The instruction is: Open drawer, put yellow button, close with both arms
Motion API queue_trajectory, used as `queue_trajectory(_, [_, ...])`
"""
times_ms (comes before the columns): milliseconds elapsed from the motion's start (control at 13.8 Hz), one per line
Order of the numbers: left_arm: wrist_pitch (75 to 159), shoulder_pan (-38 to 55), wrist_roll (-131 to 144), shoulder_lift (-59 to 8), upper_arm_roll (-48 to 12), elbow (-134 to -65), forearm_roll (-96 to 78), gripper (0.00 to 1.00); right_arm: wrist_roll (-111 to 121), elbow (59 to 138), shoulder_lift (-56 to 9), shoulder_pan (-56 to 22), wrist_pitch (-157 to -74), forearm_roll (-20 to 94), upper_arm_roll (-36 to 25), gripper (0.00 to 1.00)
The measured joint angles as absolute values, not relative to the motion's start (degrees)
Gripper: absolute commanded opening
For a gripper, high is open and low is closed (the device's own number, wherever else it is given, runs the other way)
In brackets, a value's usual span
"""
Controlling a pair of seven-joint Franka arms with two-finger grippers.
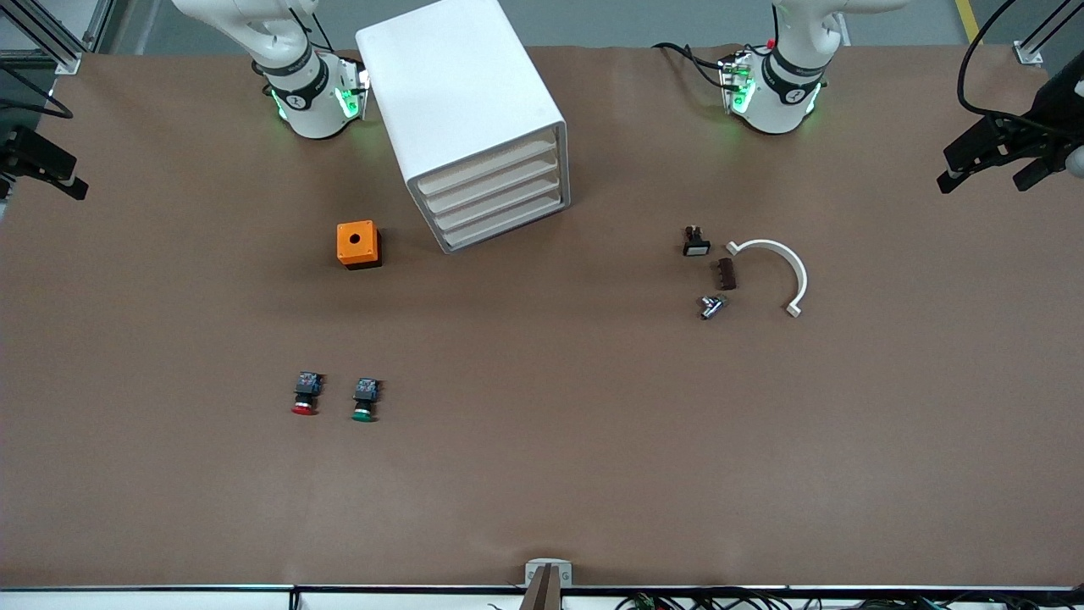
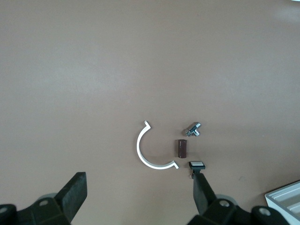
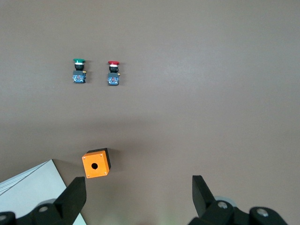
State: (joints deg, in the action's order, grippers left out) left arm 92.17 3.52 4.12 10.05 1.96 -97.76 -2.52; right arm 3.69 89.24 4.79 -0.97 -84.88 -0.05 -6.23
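Front view: drawer (image 1: 489, 163) shut (glossy rounded cabinet (image 1: 461, 93)).

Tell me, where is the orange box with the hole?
In the front view the orange box sits on the table beside the white cabinet, toward the right arm's end, farther from the camera than the two buttons.

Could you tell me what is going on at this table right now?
Nothing is handled yet. The left tool and right tool wait open and empty, raised over the table. The top drawer is shut. The red button and green button lie on the table; no yellow one shows.
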Motion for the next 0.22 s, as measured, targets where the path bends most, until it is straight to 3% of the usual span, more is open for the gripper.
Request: queue_trajectory(218, [91.85, 3.54, 4.12, 9.79, 1.96, -97.46, -2.52, 1.0, 4.78, 89.26, 4.79, -0.96, -84.89, -0.05, -6.33, 1.0])
